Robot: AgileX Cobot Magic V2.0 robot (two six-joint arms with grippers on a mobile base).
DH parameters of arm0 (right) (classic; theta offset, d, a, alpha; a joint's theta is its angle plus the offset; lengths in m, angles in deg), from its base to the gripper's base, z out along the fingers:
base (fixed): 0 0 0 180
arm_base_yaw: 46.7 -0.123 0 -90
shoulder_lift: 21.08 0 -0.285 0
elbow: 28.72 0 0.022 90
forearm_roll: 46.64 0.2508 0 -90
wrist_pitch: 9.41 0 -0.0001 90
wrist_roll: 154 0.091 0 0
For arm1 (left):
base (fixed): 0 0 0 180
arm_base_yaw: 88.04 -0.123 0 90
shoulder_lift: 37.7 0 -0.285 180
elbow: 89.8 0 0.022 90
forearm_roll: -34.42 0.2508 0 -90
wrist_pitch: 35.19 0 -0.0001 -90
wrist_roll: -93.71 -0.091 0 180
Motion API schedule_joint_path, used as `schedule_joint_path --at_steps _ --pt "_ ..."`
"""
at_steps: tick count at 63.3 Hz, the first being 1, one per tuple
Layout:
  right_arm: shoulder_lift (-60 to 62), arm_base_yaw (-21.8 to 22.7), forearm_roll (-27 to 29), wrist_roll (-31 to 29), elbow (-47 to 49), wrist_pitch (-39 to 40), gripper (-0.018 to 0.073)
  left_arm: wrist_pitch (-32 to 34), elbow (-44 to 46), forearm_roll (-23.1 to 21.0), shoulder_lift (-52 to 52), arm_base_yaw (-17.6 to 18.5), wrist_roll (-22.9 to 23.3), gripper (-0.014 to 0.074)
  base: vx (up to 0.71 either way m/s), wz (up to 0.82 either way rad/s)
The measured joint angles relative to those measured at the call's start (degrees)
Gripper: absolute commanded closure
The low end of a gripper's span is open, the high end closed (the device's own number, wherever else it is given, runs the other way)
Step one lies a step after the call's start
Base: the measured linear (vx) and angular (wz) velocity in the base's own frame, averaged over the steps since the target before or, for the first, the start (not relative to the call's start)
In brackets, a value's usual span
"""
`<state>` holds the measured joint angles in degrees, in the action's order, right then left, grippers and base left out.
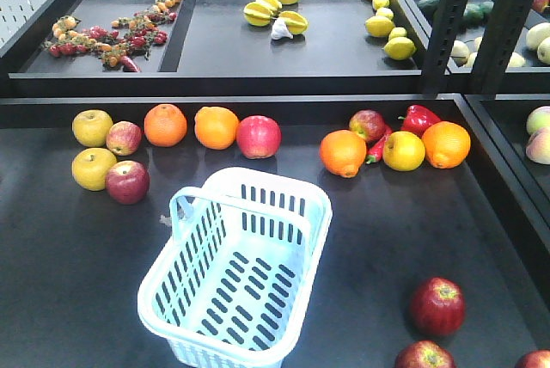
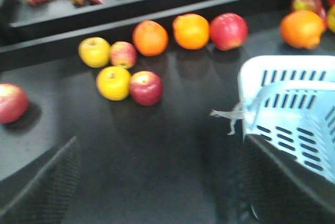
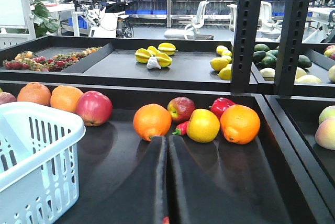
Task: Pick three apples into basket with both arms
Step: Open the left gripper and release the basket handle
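Note:
The pale blue basket (image 1: 296, 205) stands in the middle of the front tray, its slotted bottom bare. Red apples lie at the back left (image 1: 127, 181) (image 1: 259, 137) and near the front right (image 1: 436, 306). No arm shows in the front view. My left gripper (image 2: 162, 182) hangs open above the dark tray floor, with the basket (image 2: 293, 114) by its right finger and a red apple (image 2: 146, 87) ahead of it. My right gripper (image 3: 167, 139) is shut, fingers pressed together, pointing at an orange (image 3: 152, 121), with an apple (image 3: 181, 109) just behind it.
Oranges (image 1: 165, 125), yellow apples (image 1: 92, 168), a lemon-yellow fruit (image 1: 403, 150) and a red pepper (image 1: 418, 118) line the back of the tray. A raised black wall (image 1: 258, 86) separates the rear trays. Dark shelf posts (image 1: 447, 24) stand at the right.

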<state>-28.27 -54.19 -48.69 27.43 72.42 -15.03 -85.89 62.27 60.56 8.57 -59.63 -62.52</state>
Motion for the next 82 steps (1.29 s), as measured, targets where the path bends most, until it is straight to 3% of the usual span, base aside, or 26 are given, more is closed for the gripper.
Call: schedule_joint_path --at_steps 17,34,50,69,82 --pt "0.0 0.0 0.81 0.0 0.0 2.98 0.0568 -2.36 0.0 0.49 -5.78 -0.05 0.15 0.0011 0.0 0.0" --pt "0.0 0.0 7.33 0.0 0.46 1.54 0.0568 -2.79 0.0 0.49 -6.1 -0.05 0.15 0.0011 0.0 0.0" --pt "-3.96 0.0 8.24 0.0 13.29 -13.5 0.0568 -2.79 0.0 0.49 -6.1 -0.05 0.19 0.0011 0.0 0.0" --pt "-24.4 0.0 6.06 -2.61 35.69 -42.88 0.0568 -2.79 0.0 0.49 -6.1 -0.05 0.34 0.0011 0.0 0.0" --pt "-33.32 0.0 5.85 -2.79 41.49 -47.45 0.0561 -2.79 0.0 0.49 -6.1 -0.05 0.34 0.0011 0.0 0.0"
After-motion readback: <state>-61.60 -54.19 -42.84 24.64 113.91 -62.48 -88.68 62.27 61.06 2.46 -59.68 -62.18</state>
